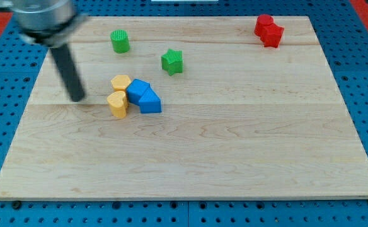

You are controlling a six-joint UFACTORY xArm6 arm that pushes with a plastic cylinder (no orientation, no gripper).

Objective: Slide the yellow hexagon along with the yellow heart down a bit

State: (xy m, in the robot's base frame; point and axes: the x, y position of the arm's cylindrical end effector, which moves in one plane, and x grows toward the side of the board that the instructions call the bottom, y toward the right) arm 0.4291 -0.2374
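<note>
The yellow hexagon (121,82) sits left of the board's centre, with the yellow heart (117,104) just below it, touching or nearly so. Two blue blocks press against their right side: a blue block (137,90) and a blue triangular block (149,101). My tip (77,98) rests on the board to the left of the yellow pair, about a block's width from the heart and level with the gap between the two yellow blocks. The dark rod rises up and to the left to a blurred grey mount.
A green cylinder (120,41) stands near the view's top left. A green star (172,61) lies above and right of the blue blocks. Two red blocks (269,30) sit together at the top right. The wooden board (234,151) lies on a blue pegboard.
</note>
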